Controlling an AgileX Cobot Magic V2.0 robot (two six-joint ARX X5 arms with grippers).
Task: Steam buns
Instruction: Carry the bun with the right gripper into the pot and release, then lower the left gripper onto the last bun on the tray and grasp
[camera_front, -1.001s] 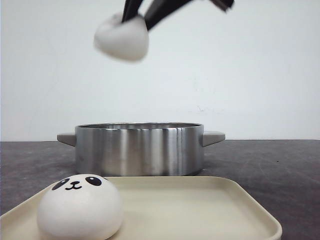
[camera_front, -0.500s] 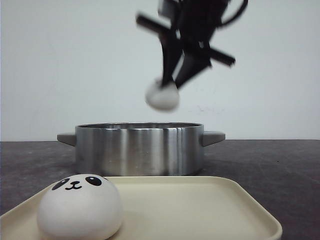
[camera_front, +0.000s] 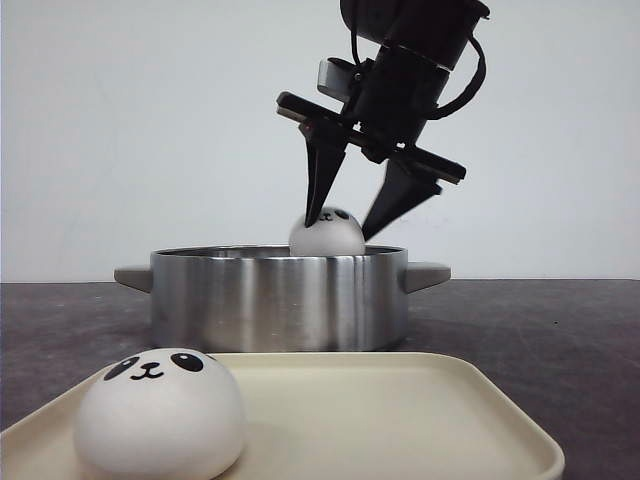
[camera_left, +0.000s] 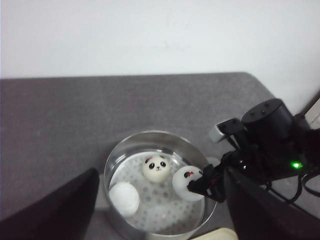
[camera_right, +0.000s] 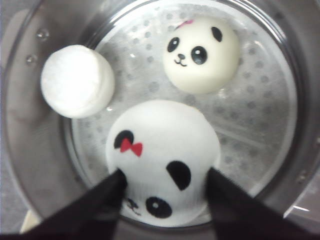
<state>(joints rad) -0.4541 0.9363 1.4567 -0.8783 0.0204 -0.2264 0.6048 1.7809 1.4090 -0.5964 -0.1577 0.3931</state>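
Observation:
My right gripper (camera_front: 340, 230) hangs over the steel pot (camera_front: 280, 300). Its fingers are spread on either side of a white panda bun with a red bow (camera_right: 162, 157), which sits by the pot's wall with its top above the rim (camera_front: 327, 232). The fingertips (camera_right: 112, 192) lie against the bun's sides without denting it. Two more buns lie on the pot's perforated rack: one face up (camera_right: 201, 54), one showing only plain white (camera_right: 77, 80). A fourth bun (camera_front: 160, 410) sits on the cream tray (camera_front: 420, 400). My left gripper (camera_left: 160, 200) is open and empty, high above the pot (camera_left: 160, 145).
The pot has two grey side handles (camera_front: 427, 274) and stands just behind the tray on the dark grey table (camera_front: 540, 320). A white wall is behind. The right arm's body (camera_left: 270, 140) is over the pot's side in the left wrist view.
My right gripper has come down from high up to the pot with the bun. Its fingers now stand wider apart and the bun is at the pot's rim.

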